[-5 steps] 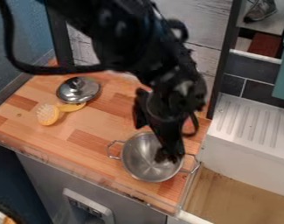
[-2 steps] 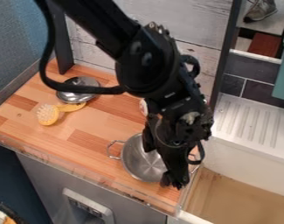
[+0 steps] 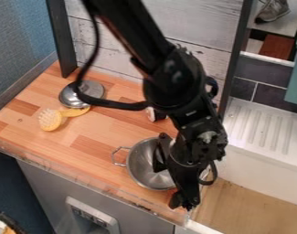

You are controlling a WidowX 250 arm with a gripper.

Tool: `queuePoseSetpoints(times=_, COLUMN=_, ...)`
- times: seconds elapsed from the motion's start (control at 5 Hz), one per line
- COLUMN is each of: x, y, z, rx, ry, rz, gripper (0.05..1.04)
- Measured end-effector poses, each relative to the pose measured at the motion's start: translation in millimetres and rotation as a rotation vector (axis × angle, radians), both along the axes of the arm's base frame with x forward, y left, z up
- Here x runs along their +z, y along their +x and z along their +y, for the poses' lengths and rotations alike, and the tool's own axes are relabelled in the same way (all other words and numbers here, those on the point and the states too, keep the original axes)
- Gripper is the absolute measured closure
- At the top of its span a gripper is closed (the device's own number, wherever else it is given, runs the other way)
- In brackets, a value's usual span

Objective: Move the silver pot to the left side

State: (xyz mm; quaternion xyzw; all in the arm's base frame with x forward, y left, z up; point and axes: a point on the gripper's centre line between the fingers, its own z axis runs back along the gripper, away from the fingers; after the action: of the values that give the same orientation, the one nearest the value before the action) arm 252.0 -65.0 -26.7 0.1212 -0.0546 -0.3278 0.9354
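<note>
The round silver metal pot (image 3: 141, 164) sits upright at the front right of the light-and-dark wooden table (image 3: 95, 144), just beside the white sink (image 3: 260, 169). One wire loop handle (image 3: 118, 156) points left (the opposite side is mostly behind the gripper). The black two-finger gripper (image 3: 171, 186) hangs over the pot's right part, its jaws apart: one over the bowl, the other beyond the front right rim. Whether either touches the pot, one cannot tell. Farther back, at left, lie a silver domed lid (image 3: 82, 93) and, near it, a yellow brush with pale bristles (image 3: 50, 119).
</note>
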Motion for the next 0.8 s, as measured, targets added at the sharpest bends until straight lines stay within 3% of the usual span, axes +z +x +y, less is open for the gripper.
queuePoseSetpoints(times=0.2, x=-0.1, y=6, z=5, rx=0.037, ry=0.006, rz=-0.005, gripper=0.142)
queuePoseSetpoints(times=0.6, x=-0.7, y=14, z=17, rx=0.073, ry=0.03, rz=-0.035, gripper=0.712)
queuePoseSetpoints(times=0.8, x=-2.9, y=15, z=15, rx=0.068, ry=0.019, rz=-0.04, gripper=0.93)
